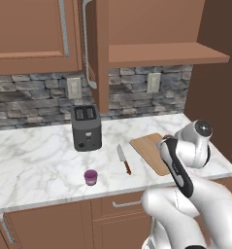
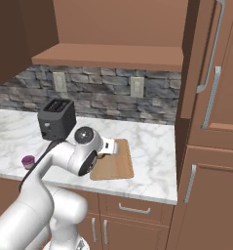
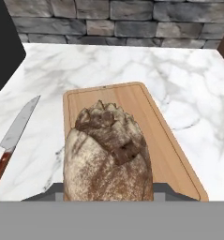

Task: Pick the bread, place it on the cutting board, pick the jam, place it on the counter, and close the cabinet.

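The bread, a dark-brown crusty lump, sits large at the bottom of the hand view, and my gripper is shut on it. It hangs low over the near end of the cutting board, a tan wooden rectangle on the counter. The bread covers my fingertips. The board lies right of centre, partly behind my arm. The jam, a small purple jar, stands on the marble near the front edge, left of the board. The cabinet door stands open, edge-on, above the toaster.
A dark toaster stands at the back of the counter. A knife with a reddish handle lies between the jam and the board. A brown shelf runs above the stone backsplash. Tall brown cabinets close off the right end.
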